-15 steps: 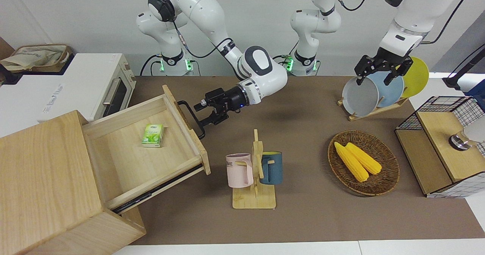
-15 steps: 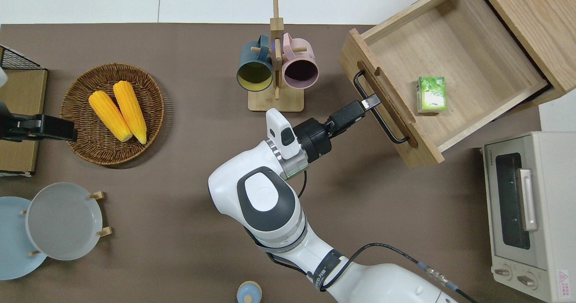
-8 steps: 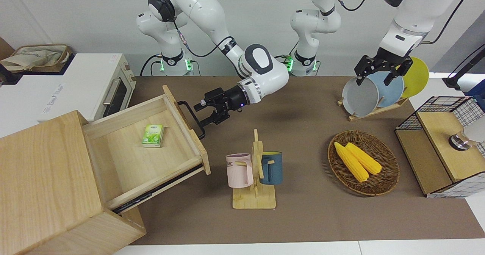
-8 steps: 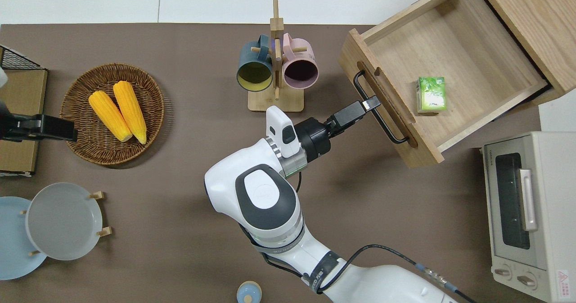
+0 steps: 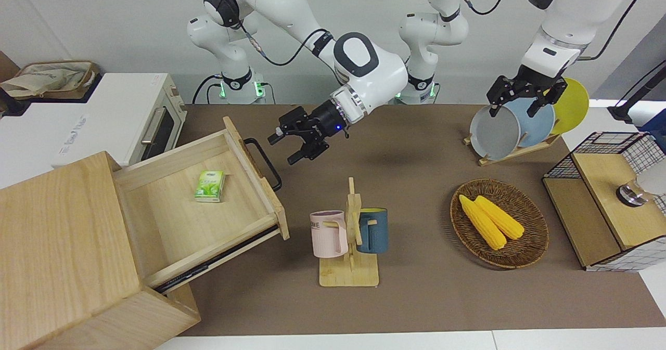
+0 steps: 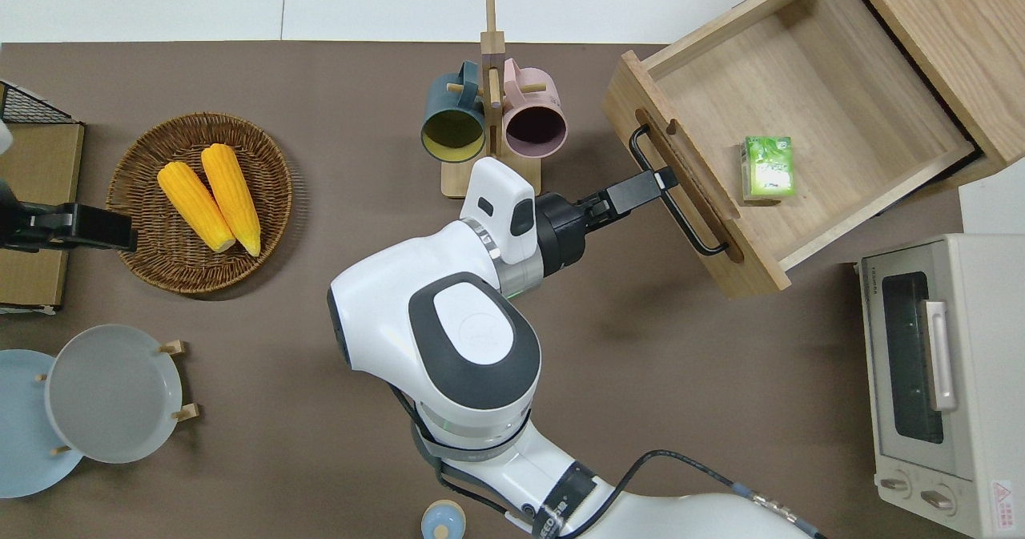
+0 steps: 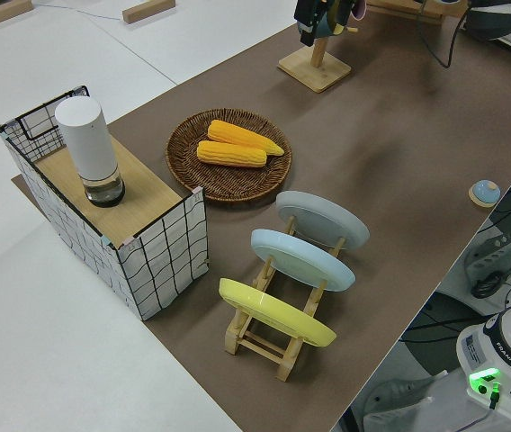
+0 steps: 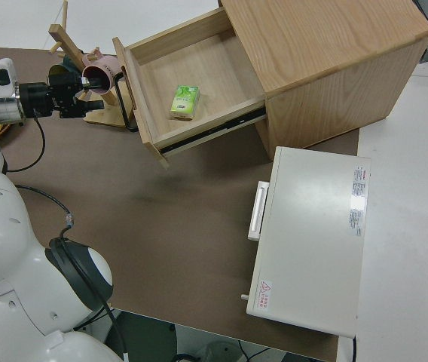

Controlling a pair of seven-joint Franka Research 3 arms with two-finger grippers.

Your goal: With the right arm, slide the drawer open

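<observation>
The light-wood drawer (image 5: 171, 220) stands pulled far out of its large wood box (image 5: 57, 246), at the right arm's end of the table. It also shows in the overhead view (image 6: 809, 82) and the right side view (image 8: 214, 68). Its black bar handle (image 5: 264, 163) (image 6: 677, 199) is free. A green packet (image 5: 209, 185) (image 6: 767, 169) lies in the drawer. My right gripper (image 5: 284, 148) (image 6: 657, 180) (image 8: 80, 93) is open and empty. It hangs in the air over the handle, clear of it. My left gripper (image 5: 515, 103) is parked and open.
A wooden rack with a pink mug (image 5: 329, 233) and a blue mug (image 5: 373, 229) stands beside the drawer front. A white toaster oven (image 5: 135, 118) stands nearer the robots than the box. A basket of corn (image 5: 498, 222), a plate rack (image 5: 512, 126) and a wire-mesh box (image 5: 606, 199) are at the left arm's end.
My right gripper has risen off the drawer handle and now hangs above it, with the arm's elbow lifted. The drawer has not moved. The left arm has not moved.
</observation>
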